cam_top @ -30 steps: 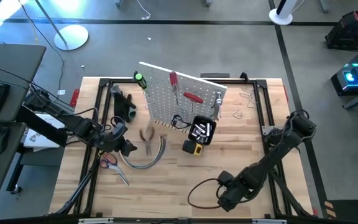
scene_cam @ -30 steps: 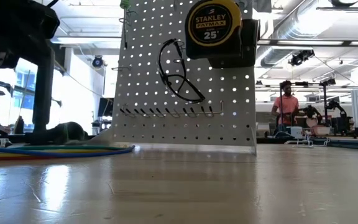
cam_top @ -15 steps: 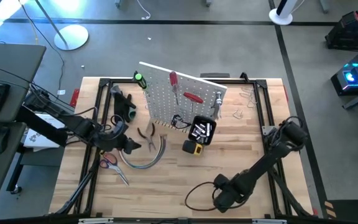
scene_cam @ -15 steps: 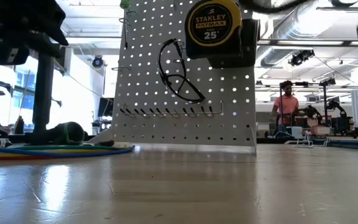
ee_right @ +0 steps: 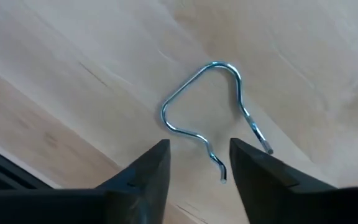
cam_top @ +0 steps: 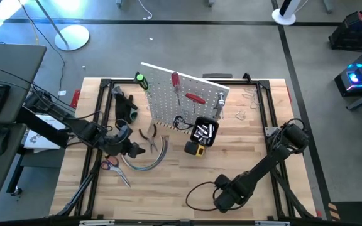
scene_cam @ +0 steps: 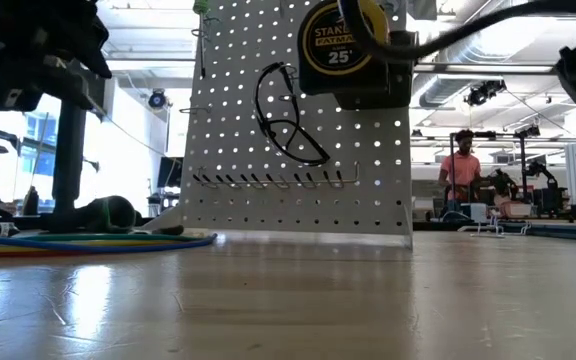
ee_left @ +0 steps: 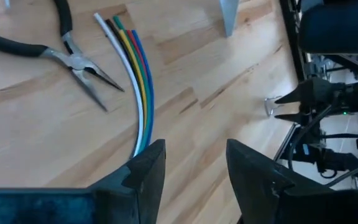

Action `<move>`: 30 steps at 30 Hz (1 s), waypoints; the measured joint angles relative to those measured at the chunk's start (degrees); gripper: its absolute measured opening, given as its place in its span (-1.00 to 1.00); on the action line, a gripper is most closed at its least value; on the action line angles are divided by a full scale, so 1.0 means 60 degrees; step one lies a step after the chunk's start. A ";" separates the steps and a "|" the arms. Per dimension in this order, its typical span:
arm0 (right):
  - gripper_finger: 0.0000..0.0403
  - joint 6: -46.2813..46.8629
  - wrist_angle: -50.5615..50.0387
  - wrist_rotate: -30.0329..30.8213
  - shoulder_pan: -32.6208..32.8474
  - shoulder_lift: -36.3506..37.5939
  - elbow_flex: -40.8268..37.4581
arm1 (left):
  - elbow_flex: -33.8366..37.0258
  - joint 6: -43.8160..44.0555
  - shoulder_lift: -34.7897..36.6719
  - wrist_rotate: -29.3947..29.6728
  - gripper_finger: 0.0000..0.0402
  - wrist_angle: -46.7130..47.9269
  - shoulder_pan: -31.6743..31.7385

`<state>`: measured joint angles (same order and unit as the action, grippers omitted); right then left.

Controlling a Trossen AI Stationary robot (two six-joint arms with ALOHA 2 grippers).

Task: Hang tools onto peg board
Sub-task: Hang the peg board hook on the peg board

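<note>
High view: the left end effector [cam_top: 132,149] hovers over the wooden bench [cam_top: 168,182] with the black-handled pliers [cam_top: 148,134] just ahead of it and the red-handled scissors [cam_top: 110,164] just behind. The peg board [cam_top: 178,94] stands beyond the pliers, already carrying screwdrivers [cam_top: 184,93]. The right end effector [cam_top: 222,196] sits low at the near edge, well apart from the board.

Low view: the peg board [scene_cam: 298,130] rises upright off the bench, a yellow tape measure [scene_cam: 343,45] in front of it; a person [scene_cam: 460,165] stands far back in an open workshop.

Left wrist view: fingers apart and empty above the bench. The pliers [ee_left: 73,59] lie flat ahead, beside the cable bundle [ee_left: 135,81]. Likely stiff, fairly heavy steel; the rubbery handles look the surest hold, the jaws slippery.

Right wrist view: fingers apart, straddling a bent wire hook [ee_right: 213,112] lying flat ahead. Probably light, thin and springy, apt to skid on smooth wood; pinch its straight leg
</note>
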<state>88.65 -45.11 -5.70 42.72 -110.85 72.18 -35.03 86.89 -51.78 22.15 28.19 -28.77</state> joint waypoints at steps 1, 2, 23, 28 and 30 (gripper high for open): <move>-0.24 -0.0007 -0.0006 -0.0028 0.0000 -0.0013 0.0000 | 0.0000 0.0002 -0.0065 0.0003 -0.19 -0.0053 0.0000; -0.30 -0.0014 -0.0037 -0.0040 0.0000 -0.0030 0.0000 | 0.0000 0.0003 -0.0122 0.0003 -0.19 -0.0136 0.0000; -0.99 -0.2255 -0.3266 0.3122 0.0940 0.1126 0.3546 | -0.0739 -0.1569 0.1963 0.0356 -0.19 -0.2628 -0.0131; -1.00 -0.4302 -0.3788 0.3454 0.0060 0.0843 0.5138 | -0.0743 -0.1071 0.1769 -0.0272 -0.18 -0.2946 -0.0754; -1.00 -0.5042 -0.3972 0.3628 -0.0358 0.0507 0.5856 | -0.0743 -0.1034 0.1726 -0.0129 -0.17 -0.2964 -0.1023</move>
<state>58.40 -68.95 16.07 40.57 -107.81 107.32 -39.48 80.69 -41.42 21.38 10.41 -34.91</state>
